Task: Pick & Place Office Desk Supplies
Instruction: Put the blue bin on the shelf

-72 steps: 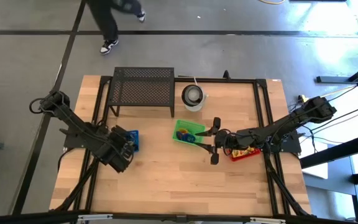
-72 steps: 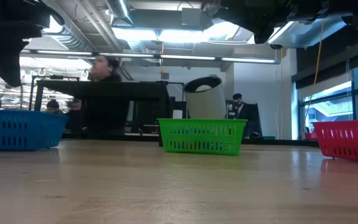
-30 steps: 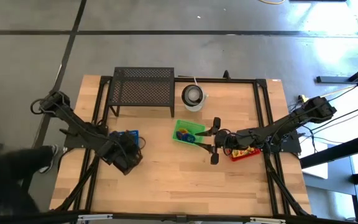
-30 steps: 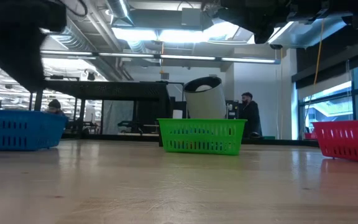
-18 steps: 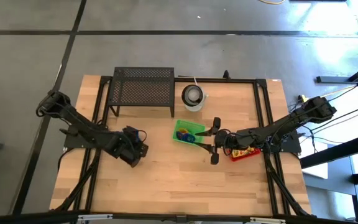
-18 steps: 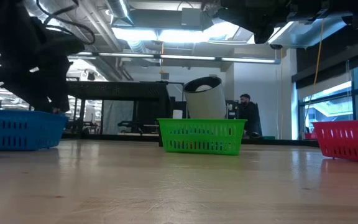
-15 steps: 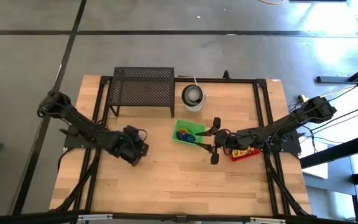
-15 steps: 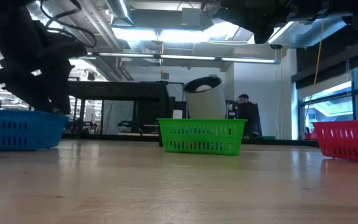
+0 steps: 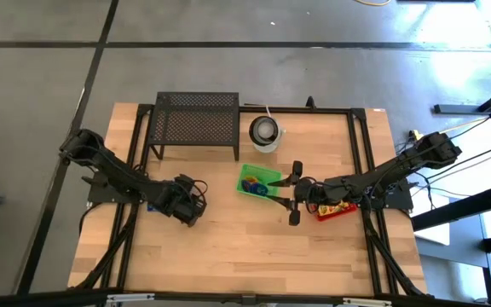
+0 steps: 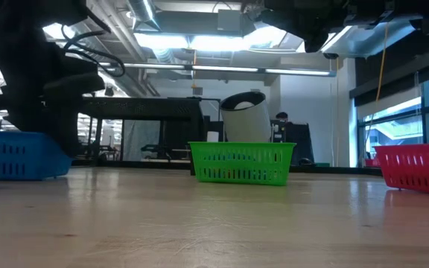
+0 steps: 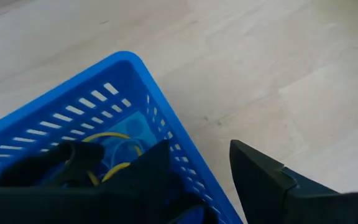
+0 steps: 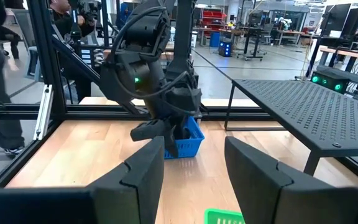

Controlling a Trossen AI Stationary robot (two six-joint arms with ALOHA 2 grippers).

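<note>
- Left gripper point(image 9: 193, 205) hangs at the blue basket's point(image 11: 126, 74) wall, jaws apart, one finger inside, one outside. Nothing seems held, though its fingers hide part of the view.
- Yellow loops point(image 11: 118, 151) lie in the blue basket.
- Green basket point(image 9: 257, 182) mid-table holds more supplies.
- Right gripper point(image 9: 292, 194) hovers beside it, jaws apart and empty, the red basket point(image 9: 334, 211) under its arm.
- Step: likely reaching into the blue basket; next, centre over one loop and close.

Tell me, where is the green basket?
The green basket sits mid-table in the high view, just below the white cup, with the right gripper beside it.
</note>
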